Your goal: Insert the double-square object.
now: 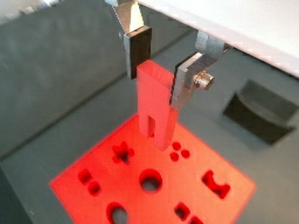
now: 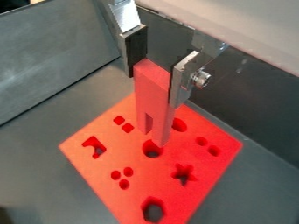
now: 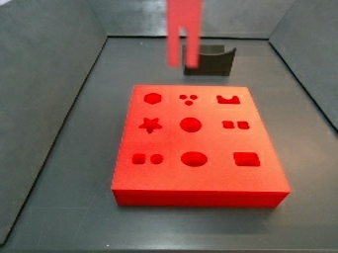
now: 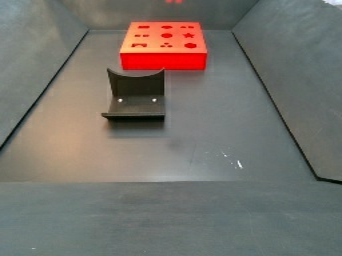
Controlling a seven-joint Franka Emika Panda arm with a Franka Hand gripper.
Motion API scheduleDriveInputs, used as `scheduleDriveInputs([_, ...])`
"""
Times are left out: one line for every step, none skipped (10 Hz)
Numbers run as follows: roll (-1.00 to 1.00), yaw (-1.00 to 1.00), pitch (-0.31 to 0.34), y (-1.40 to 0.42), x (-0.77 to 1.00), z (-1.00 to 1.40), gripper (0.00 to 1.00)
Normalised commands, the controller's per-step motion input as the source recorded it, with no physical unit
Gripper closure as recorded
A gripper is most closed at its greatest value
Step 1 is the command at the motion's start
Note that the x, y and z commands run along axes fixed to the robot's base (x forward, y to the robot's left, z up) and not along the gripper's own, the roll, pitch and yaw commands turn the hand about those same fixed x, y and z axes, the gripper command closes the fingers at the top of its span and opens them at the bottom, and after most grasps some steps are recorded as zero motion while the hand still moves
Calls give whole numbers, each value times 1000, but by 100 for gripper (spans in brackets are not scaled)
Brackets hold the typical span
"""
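Observation:
My gripper (image 1: 163, 74) is shut on the double-square object (image 1: 155, 96), a slim red peg with a slot splitting its lower end. The flat silver fingers (image 1: 187, 80) clamp its upper part, and it hangs upright. It shows the same way in both wrist views, gripper (image 2: 160, 70) and peg (image 2: 152, 105). Below it lies the big red board (image 1: 176, 179) with shaped holes, and the peg's end is clear above it. In a side view the peg (image 3: 184, 30) hangs from the top edge over the far end of the board (image 3: 199, 181). The gripper is out of view there.
The fixture (image 3: 211, 61) stands on the dark floor just beyond the board; it also shows in a wrist view (image 1: 260, 109) and a side view (image 4: 135, 95). Grey sloped walls enclose the floor. The board (image 4: 164, 60) sits at one end.

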Motion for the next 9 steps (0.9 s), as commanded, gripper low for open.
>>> scheduleDriveInputs([184,-114,-166,-217,946,-526,100])
scheduleDriveInputs([217,-43,-89,-197,986,-386,100])
scheduleDriveInputs([337,0,0,-249,929,-303,100])
scheduleDriveInputs([461,0,47,-297,903,-314,100])
scheduleDriveInputs([414,0,187,-217,834,-283,100])
scheduleDriveInputs([269,0,331,-123,800,-371,100])
scheduleDriveInputs([157,0,357,-83,826,-429,100])
scheduleDriveInputs([94,0,366,-66,834,-463,100])
scheduleDriveInputs([10,0,309,-66,871,-326,100])
